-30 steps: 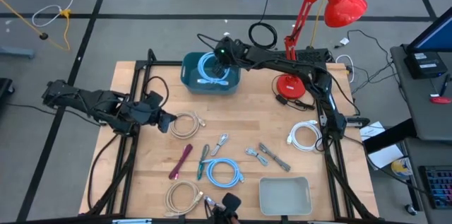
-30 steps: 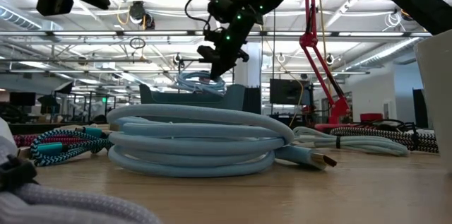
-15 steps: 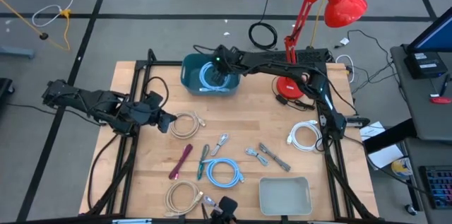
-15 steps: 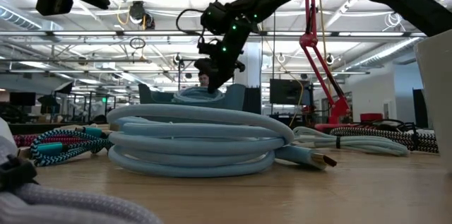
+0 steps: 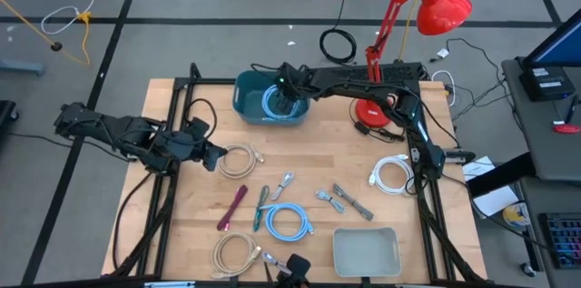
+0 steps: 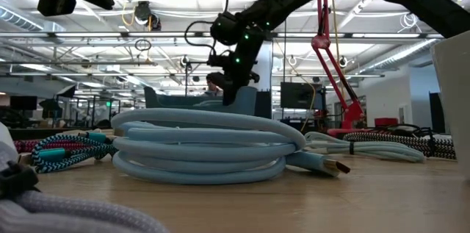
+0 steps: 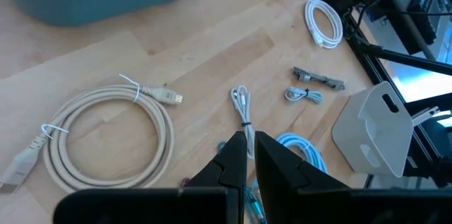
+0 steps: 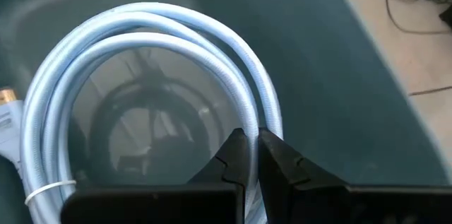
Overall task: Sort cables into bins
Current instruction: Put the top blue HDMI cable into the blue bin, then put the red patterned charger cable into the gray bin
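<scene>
The wooden surface (image 5: 300, 179) is lying below the right end effector (image 5: 289, 97), now lowered from above into the deep dark teal plastic tub (image 5: 247, 106), fingers clamped on the light blue cable coil (image 8: 141, 47) directly beneath it, so release looks imminent.

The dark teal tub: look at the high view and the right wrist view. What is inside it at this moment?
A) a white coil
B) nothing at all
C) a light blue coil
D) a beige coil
C: a light blue coil is held above the floor of the dark teal tub, with the right gripper down over it.
</scene>
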Controlling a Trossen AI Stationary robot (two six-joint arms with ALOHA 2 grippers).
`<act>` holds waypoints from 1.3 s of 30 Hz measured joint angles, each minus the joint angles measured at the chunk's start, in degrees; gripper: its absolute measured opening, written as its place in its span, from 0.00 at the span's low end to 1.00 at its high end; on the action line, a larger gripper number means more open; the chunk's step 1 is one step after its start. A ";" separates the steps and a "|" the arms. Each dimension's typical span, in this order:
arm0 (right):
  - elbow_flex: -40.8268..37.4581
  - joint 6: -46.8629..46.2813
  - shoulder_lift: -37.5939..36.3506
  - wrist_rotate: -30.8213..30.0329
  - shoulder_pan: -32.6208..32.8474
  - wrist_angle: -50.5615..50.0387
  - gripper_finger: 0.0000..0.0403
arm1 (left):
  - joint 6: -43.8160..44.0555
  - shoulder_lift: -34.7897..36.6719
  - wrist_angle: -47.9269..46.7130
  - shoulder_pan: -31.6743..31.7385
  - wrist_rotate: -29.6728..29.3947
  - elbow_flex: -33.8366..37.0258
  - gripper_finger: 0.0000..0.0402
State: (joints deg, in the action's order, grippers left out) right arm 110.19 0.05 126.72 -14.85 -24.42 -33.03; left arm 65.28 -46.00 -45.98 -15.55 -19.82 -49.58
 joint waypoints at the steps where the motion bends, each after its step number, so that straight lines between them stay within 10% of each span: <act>1: -0.73 -0.18 0.00 0.00 0.02 0.05 0.02 | 0.00 0.00 0.00 0.00 0.01 0.00 0.08; 13: -4.56 -0.29 0.00 0.13 0.02 1.48 0.03 | 0.04 0.00 0.00 0.00 0.21 0.00 0.08; 28: -4.56 1.25 -0.38 0.16 0.15 4.61 0.30 | -0.02 0.00 0.00 0.02 0.21 0.00 0.08; 39: -4.50 1.99 -14.52 1.75 0.87 16.05 0.32 | -0.97 -0.01 1.60 0.04 -0.25 0.02 0.08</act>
State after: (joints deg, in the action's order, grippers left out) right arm 105.69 2.04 112.20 -13.10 -23.56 -16.98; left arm 64.31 -46.01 -44.38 -15.51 -20.08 -49.56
